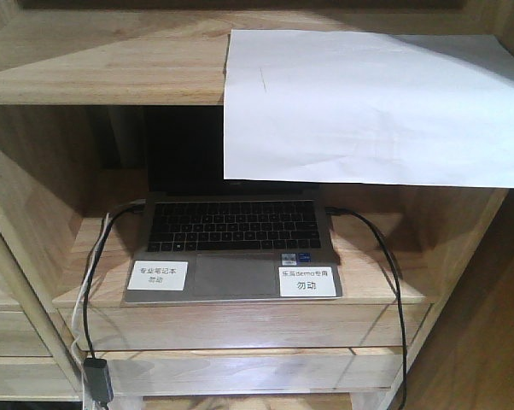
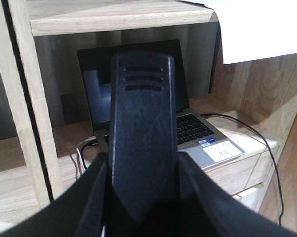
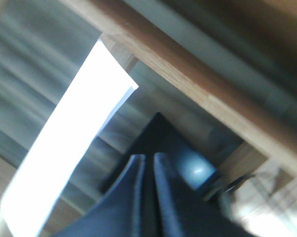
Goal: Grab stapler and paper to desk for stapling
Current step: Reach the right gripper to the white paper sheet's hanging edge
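Front view: finds paper [image 1: 368, 102] lying flat on upper board of shelving unit [image 1: 103, 73], right part, w/ near portion hanging over front edge & drooping down. Covers upper right of laptop [image 1: 231, 226] screen. Shows laptop open on lower shelf, keyboard toward near side, two white labels [image 1: 158, 275] on palm rest, one left, one right. Shows cables [image 1: 394, 282] leaving both sides of laptop & dropping over shelf's near edge.

L wrist view: has L gripper [image 2: 142, 170] clamped on stapler [image 2: 141, 113], fingers [image 2: 96, 187] pressed against its left & right flanks. Holds stapler lengthwise btwn them, pointing away from cam, black, three short ribs near far end. Can't make out any orange patch from this angle. Looks past stapler to laptop on its shelf, w/ paper's hanging edge at upper right, well apart from stapler.

R wrist view: blurred & tilted. Has R gripper [image 3: 149, 160] w/ fingers brought together, only thin dark slit btwn them, nothing seen inside it. Shows paper as bright white strip left of fingers, not touching them, below a wooden shelf edge. Can't tell more re: gap btwn R gripper & paper, given blur.
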Motion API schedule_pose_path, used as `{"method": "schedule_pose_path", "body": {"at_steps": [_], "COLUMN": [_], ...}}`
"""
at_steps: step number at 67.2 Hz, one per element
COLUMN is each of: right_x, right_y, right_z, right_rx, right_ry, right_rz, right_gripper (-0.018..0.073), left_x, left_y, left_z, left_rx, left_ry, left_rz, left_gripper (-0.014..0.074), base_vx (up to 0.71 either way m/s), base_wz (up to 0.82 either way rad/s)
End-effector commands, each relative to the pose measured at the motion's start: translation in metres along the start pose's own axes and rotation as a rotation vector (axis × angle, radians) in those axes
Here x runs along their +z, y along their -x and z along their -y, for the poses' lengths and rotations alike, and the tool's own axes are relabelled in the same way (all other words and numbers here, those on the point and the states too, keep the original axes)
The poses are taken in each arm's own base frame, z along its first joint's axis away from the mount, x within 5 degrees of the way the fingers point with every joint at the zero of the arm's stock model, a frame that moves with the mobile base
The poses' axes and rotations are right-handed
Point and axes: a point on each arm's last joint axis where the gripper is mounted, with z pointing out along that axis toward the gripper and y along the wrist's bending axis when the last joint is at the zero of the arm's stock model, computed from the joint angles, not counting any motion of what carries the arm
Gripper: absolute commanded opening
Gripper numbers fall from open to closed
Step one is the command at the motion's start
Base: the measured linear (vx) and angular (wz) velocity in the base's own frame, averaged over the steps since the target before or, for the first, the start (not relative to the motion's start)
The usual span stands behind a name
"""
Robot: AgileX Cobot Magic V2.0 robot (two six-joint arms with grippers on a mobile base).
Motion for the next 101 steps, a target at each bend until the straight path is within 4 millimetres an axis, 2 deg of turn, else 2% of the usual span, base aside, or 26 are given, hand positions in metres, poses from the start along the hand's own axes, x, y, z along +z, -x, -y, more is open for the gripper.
{"method": "schedule_pose_path", "body": {"at_steps": [1,14,23,46,66,78,101], "right_x": [-0.001,0.009,0.02,0.068,0.108,0.12,0.151], "right_y": [0.001,-0.007,-0.013,-0.01,-0.018,-0.022,-0.021], "right_z": [-0.008,-0.023,-0.032,-0.057,-0.056,-0.051,-0.057], "right_rx": [0.07,0.115,0.128,0.233,0.292,0.295,0.261], "right_ry": [0.098,0.243,0.331,0.502,0.468,0.434,0.447], "right_rz": [0.011,-0.124,-0.196,-0.256,-0.34,-0.357,-0.359], "right_gripper": [0.0187,0.0454,0.0544,0.055,0.055,0.055,0.055], "left_x": [-0.004,-0.004,-0.004,-0.004,-0.004,-0.004,-0.004], "left_y": [0.019,0.019,0.019,0.019,0.019,0.019,0.019], "left_z": [0.001,0.001,0.001,0.001,0.001,0.001,0.001], "left_rx": [-0.006,-0.006,-0.006,-0.006,-0.006,-0.006,-0.006], "left_ry": [-0.017,-0.017,-0.017,-0.017,-0.017,-0.017,-0.017], "left_rz": [0.14,0.14,0.14,0.14,0.14,0.14,0.14], "left_gripper": [-0.0007,-0.0007,-0.0007,-0.0007,-0.0007,-0.0007,-0.0007], "base_vx": [0.0,0.0,0.0,0.0,0.0,0.0,0.0], "base_wz": [0.0,0.0,0.0,0.0,0.0,0.0,0.0]}}
